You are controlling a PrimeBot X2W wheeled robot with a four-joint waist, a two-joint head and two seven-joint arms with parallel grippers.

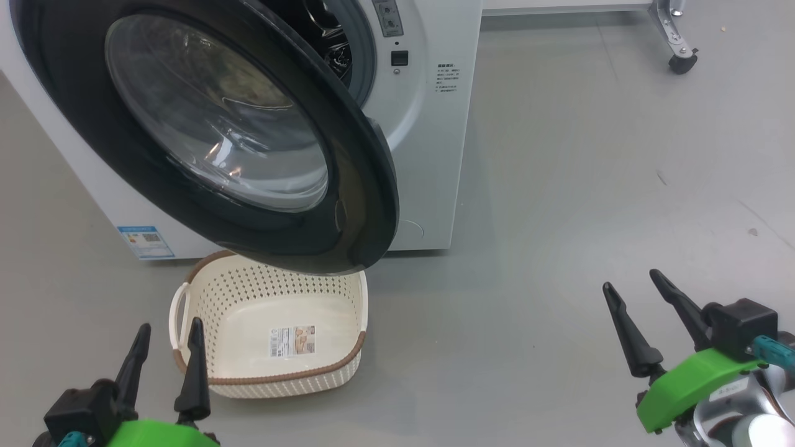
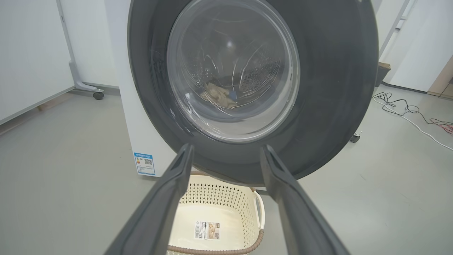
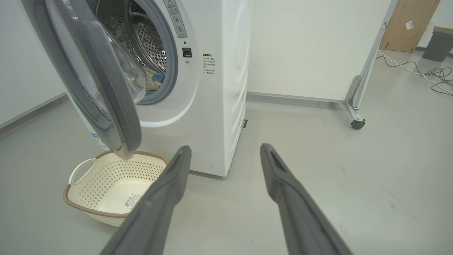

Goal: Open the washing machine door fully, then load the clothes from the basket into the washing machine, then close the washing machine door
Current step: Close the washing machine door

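The washing machine [image 1: 428, 155] [image 3: 219, 106] stands ahead with its round black door [image 1: 211, 124] [image 2: 247, 81] [image 3: 92, 78] partly swung out, a gap on the right side. Cream-yellow clothes [image 2: 217, 94] [image 3: 154, 79] with a blue patch lie in the steel drum. The perforated basket [image 1: 223, 323] [image 2: 244, 209] [image 3: 88, 209] sits on the floor under the door, holding nothing but its sticker. My left gripper [image 1: 169, 335] [image 2: 226, 148] is open, low, near the basket's left handle. My right gripper [image 1: 630, 282] [image 3: 224, 147] is open, well right of the machine.
Grey floor spreads to the right of the machine. A caster leg [image 1: 680, 59] [image 3: 357, 122] of a white panel stands at the back right. Cables [image 3: 424, 72] [image 2: 407, 109] lie on the floor farther off, near a cardboard box [image 3: 407, 24].
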